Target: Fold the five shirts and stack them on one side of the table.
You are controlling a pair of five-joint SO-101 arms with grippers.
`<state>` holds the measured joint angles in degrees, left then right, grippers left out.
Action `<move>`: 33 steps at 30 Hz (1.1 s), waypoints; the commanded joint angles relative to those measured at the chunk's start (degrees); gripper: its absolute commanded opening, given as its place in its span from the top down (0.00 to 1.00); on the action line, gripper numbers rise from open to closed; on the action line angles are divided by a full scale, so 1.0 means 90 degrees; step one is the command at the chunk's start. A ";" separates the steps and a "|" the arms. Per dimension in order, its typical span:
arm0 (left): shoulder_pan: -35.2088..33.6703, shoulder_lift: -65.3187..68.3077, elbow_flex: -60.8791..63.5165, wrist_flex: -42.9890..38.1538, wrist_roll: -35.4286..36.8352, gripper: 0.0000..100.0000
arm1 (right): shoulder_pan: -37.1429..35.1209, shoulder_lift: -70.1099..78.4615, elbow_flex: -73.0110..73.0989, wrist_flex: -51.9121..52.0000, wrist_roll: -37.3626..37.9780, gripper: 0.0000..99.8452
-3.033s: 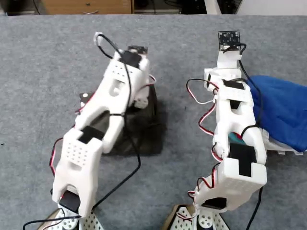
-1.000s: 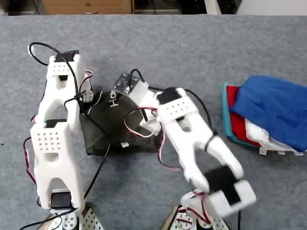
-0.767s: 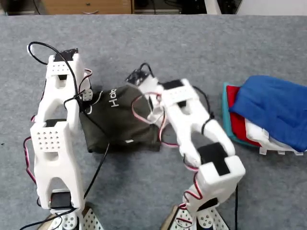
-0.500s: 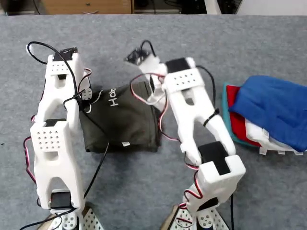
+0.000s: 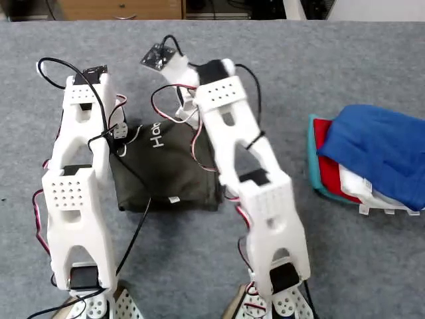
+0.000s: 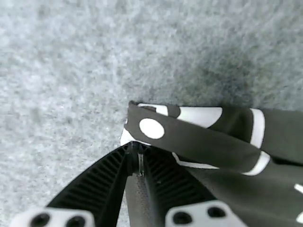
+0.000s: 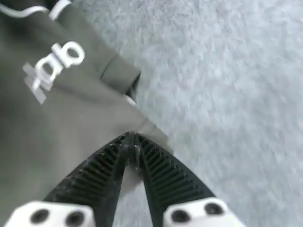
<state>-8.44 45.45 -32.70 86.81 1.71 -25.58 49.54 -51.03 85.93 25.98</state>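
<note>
A dark olive shirt [image 5: 169, 169] with white print lies folded on the grey table between the two arms. My left gripper [image 5: 121, 136] sits at the shirt's far left corner. In the left wrist view the left gripper [image 6: 138, 152] is shut on the printed edge of the shirt [image 6: 213, 142]. My right gripper [image 5: 180, 114] is over the shirt's far edge. In the right wrist view the right gripper [image 7: 132, 141] is shut, empty, just above a corner of the shirt's [image 7: 57, 113] fabric. A stack of folded shirts [image 5: 372, 159], blue on top, lies at the right side.
The grey carpet-like table [image 5: 319, 73] has free room at the back and between the dark shirt and the stack. A wooden cabinet [image 5: 119, 9] stands beyond the far edge. Loose cables [image 5: 143, 219] from the arms hang over the shirt.
The right arm has swung from the shirt's right side toward the back and left, ending over the far edge. The left arm has moved down to the left corner.
</note>
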 commanded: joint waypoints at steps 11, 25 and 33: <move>-0.0322 0.0337 -0.0371 -0.0313 -0.0313 0.98 | 0.0298 0.2418 -0.4967 0.1475 0.0000 0.99; -0.0449 0.0347 -0.0488 -0.0078 -0.0742 0.98 | 0.0415 -0.0757 -0.3033 0.1846 -0.0293 0.99; -0.0469 0.0347 -0.0567 -0.0029 -0.0762 0.98 | 0.0464 -0.4381 0.1480 0.1827 -0.0576 0.99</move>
<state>-9.76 48.62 -35.60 87.08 -4.62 -22.07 25.63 -52.35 101.49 21.76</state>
